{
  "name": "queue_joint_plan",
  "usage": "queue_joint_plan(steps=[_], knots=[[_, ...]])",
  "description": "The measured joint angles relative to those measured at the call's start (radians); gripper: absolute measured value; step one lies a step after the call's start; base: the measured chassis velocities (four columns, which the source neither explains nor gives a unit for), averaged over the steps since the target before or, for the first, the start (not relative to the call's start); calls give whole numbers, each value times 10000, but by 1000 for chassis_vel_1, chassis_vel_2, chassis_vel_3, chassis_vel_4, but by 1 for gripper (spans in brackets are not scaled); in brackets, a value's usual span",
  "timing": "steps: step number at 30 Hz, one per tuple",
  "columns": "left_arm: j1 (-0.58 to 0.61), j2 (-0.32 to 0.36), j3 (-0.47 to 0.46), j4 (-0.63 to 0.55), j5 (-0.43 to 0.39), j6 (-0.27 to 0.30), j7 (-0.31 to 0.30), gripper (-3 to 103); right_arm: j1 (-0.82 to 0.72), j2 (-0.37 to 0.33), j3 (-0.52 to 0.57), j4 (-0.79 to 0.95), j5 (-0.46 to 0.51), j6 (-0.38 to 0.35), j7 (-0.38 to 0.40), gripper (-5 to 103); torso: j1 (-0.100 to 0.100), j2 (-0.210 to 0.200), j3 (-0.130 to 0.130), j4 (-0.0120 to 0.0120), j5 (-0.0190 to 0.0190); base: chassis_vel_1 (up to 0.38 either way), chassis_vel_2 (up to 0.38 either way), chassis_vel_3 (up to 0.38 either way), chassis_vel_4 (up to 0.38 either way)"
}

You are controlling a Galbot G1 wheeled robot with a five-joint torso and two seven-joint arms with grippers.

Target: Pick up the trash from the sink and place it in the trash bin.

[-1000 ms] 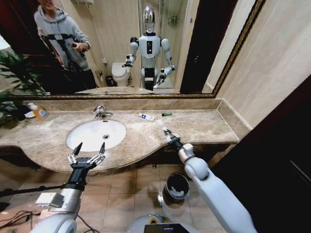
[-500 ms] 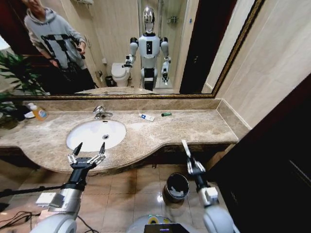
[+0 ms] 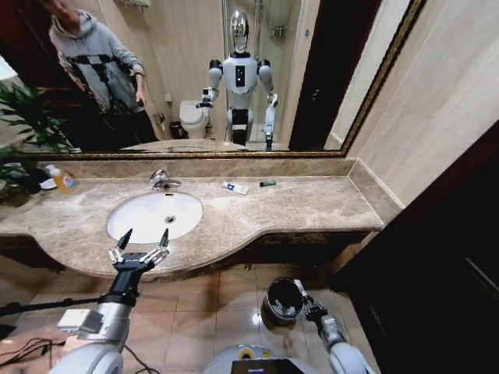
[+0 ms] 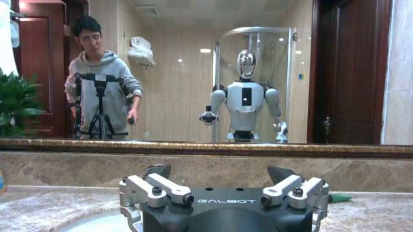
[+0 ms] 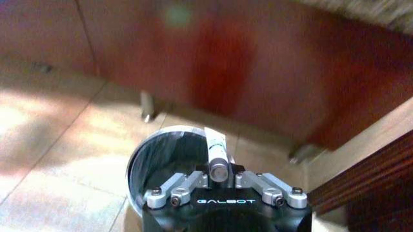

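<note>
Over the trash bin (image 5: 169, 159), right gripper (image 5: 218, 180) — fingers pinching white tube (image 5: 215, 147)

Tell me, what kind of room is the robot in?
It looks like a bathroom. There is a white sink with a shiny faucet set in a marble countertop, a big mirror on the wall, and a toilet reflected in that mirror.

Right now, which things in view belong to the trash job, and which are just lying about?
Job:
right gripper, shut on a white tube, over the bin
blue-and-white tube and green piece on the counter
sink

Lying about:
soap bottle
plant
left gripper, open, idle at the counter edge
</note>
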State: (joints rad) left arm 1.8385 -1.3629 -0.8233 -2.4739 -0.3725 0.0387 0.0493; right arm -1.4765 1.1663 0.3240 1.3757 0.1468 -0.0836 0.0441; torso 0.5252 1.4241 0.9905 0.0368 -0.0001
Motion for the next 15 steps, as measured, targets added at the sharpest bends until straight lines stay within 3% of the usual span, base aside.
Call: queue_joint_plan(steps=[8, 15], knots=[[0, 0, 0, 0, 0, 0, -4, 100, 1543, 289, -1372, -2264, 77, 10, -139, 16, 0, 0, 0, 1, 1, 0, 0, 0, 0], [0, 0, 0, 1, 0, 0, -3, 100, 3204, 959, -1739, -5223, -1245, 1801, -476, 16, -1, 0, 0, 1, 5, 0, 0, 0, 0]])
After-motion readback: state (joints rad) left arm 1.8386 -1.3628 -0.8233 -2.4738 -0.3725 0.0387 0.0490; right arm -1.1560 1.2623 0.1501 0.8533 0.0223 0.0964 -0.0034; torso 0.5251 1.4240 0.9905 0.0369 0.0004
